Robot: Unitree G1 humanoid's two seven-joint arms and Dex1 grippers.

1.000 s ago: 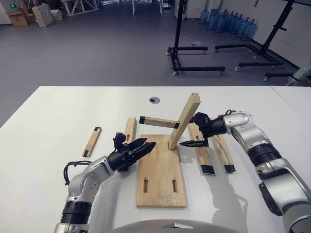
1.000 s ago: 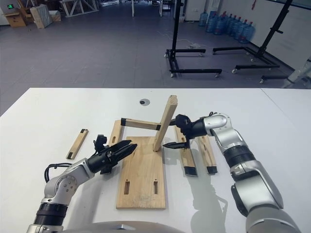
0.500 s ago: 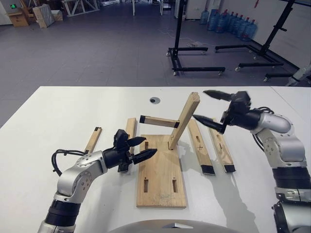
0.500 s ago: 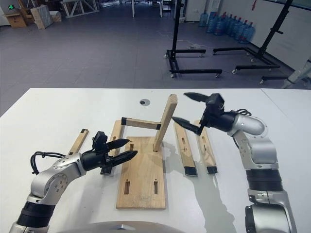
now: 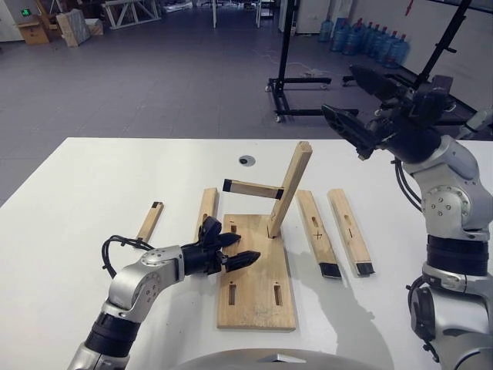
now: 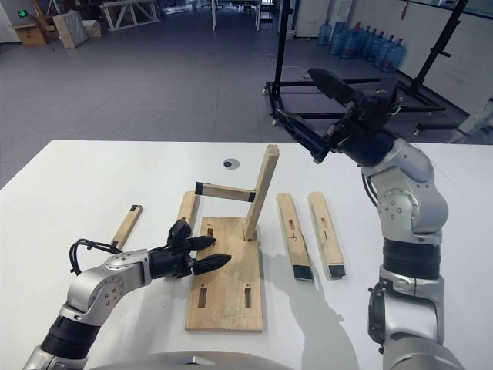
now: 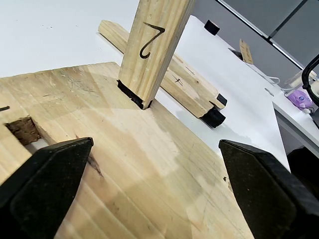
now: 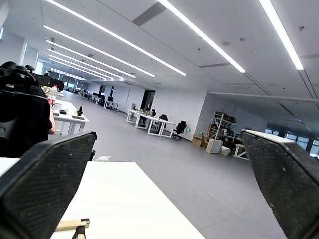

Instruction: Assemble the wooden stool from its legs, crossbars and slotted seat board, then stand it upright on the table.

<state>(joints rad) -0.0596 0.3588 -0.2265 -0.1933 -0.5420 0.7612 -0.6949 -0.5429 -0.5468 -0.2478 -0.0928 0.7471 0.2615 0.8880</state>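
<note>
Far left of the table (image 5: pixel 69 185): one short crossbar (image 5: pixel 146 224) lies flat, well apart from the rest. I judge it light and stiff, so I'd pinch it mid-length across its narrow faces.
Left gripper (image 5: pixel 241 249): I see its fingers spread wide and holding nothing, hovering low over the left edge of the seat board.
Loose piece (image 5: pixel 206 206): it lies flat just beside the board's far left corner, black-tipped like the others.
Seat board (image 5: pixel 258 266): it lies flat on the table with two slots open at its near end. It looks rigid and the heaviest part. Flat down it offers no bite, so I'd take it by an overhanging edge.
Standing leg (image 5: pixel 291 185): it sits in the far right slot and leans. I judge the joint loose, so I'd grip it low near the slot to avoid levering it out.
Attached crossbar (image 5: pixel 250 189): it juts left from the leg, clear of the board. It is a poor handle, since pulling on it would twist the leg.
Two loose legs (image 5: pixel 317 231): they lie side by side right of the board. The bare wood should not be slippery, so mid-length is my pick.
Right gripper (image 5: pixel 339 89): it is raised high above the table with its fingers splayed and empty.
</note>
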